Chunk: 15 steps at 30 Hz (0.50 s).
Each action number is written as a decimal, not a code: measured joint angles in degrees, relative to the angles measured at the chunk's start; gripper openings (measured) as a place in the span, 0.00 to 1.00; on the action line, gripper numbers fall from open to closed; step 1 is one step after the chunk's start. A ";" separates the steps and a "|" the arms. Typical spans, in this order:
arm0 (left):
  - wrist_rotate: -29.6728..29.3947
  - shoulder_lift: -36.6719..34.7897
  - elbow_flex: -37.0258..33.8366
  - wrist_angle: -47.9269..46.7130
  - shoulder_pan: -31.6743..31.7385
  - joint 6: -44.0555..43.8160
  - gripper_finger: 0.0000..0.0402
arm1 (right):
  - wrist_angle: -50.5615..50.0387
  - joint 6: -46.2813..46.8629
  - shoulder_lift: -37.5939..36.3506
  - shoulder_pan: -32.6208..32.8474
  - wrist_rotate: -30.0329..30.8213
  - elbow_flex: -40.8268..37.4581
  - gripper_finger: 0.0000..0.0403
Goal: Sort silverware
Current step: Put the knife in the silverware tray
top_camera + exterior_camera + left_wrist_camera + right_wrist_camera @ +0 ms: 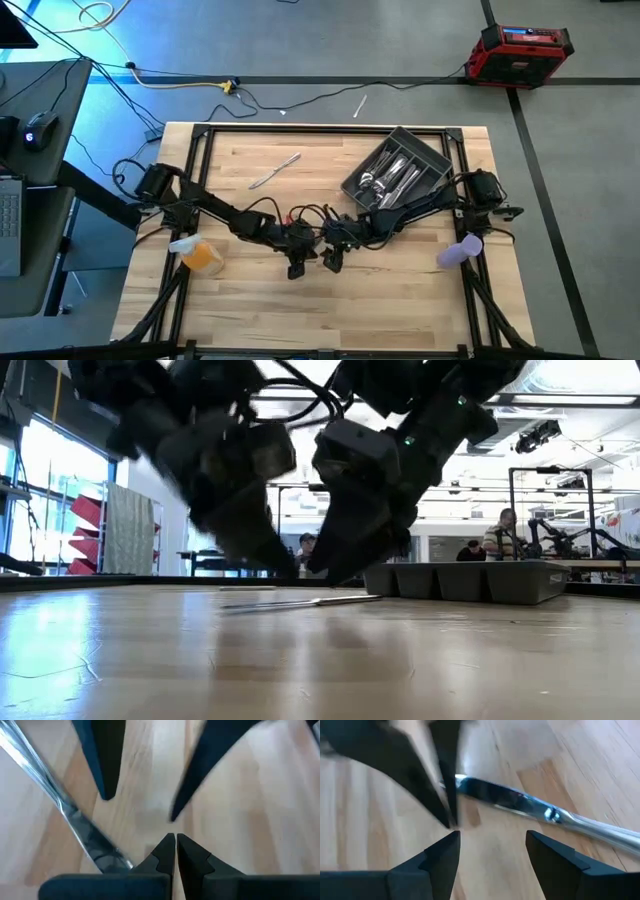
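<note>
A slim silver knife (65, 810) lies on the wooden table under my two grippers; it also shows in the right wrist view (520, 800) and the low view (300, 601). My left gripper (175, 840) is shut, its tips close beside the knife's end. My right gripper (492, 845) is open and empty, just above the table, facing the left gripper. Both meet at mid-table (315, 262). Another silver piece (275, 170) lies flat at the table's far middle. Several pieces (390, 180) lie in the dark grey tray (440, 160). My left gripper is shut with its fingertips (447, 815) right next to the knife's end (462, 782). The knife lies beside the fingers, not between them. I cannot tell whether a finger touches it.
The tray stands at the table's far right. An orange object (200, 255) sits by the left arm and a purple one (458, 250) by the right arm. A silver piece (358, 105) lies on the floor beyond the far edge. Bare wood lies along the near edge (320, 320).
</note>
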 joint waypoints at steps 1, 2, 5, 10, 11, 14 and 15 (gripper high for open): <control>-1.98 -1.13 0.53 -2.91 -0.24 0.15 0.00 | -1.25 0.55 0.00 -0.07 0.41 0.00 0.53; -4.32 -2.14 0.86 -6.06 -0.30 0.46 0.00 | -2.47 1.20 0.00 -0.15 1.32 0.02 0.53; -12.71 -3.22 0.91 -11.91 -0.27 0.56 0.00 | -5.41 2.75 0.00 -0.82 4.67 0.02 0.53; -14.02 0.55 0.93 -13.26 1.25 -0.04 0.00 | -7.54 3.97 0.41 -2.53 6.04 -0.04 0.53; -12.65 1.74 0.85 -12.36 1.47 -0.34 0.00 | -7.15 3.99 0.68 -2.71 6.10 -0.04 0.53; -6.36 3.92 1.00 -6.66 1.18 0.26 0.00 | -5.32 3.90 1.48 -2.79 6.43 -0.04 0.53; -4.60 4.47 0.92 -5.07 0.88 1.54 0.00 | -4.20 3.48 1.72 -2.80 6.12 -0.04 0.53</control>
